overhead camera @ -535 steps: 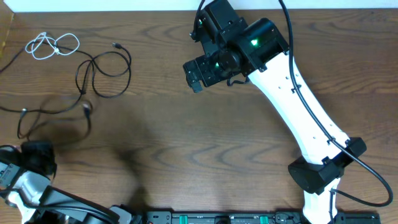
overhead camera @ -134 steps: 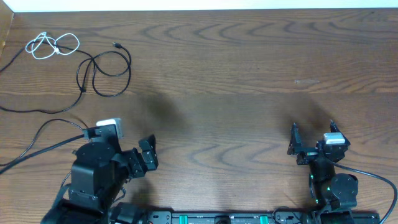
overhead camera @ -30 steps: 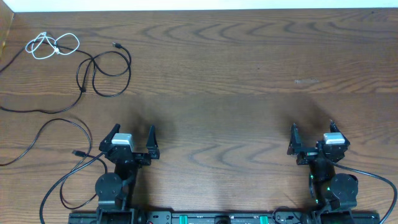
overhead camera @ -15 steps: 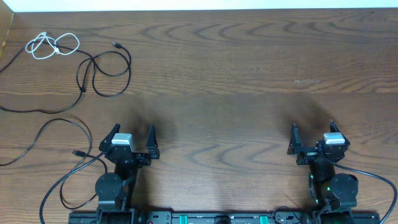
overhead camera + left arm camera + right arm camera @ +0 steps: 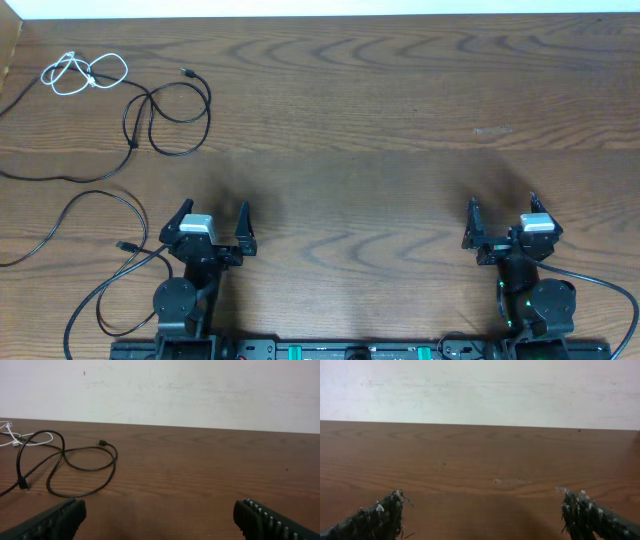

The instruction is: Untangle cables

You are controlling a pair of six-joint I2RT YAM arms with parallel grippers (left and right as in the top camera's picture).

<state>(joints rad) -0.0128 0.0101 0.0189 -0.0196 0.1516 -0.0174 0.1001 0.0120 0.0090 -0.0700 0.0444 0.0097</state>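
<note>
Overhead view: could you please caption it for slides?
Left gripper and right gripper open, empty; white cable, black cables lie at left.

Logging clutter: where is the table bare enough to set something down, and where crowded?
Bare: the table from the looped black cable across to the right edge, and the strip between the left gripper and right gripper. Crowded: the left side, holding the white cable, the looped one, and a second black cable beside the left gripper.
</note>
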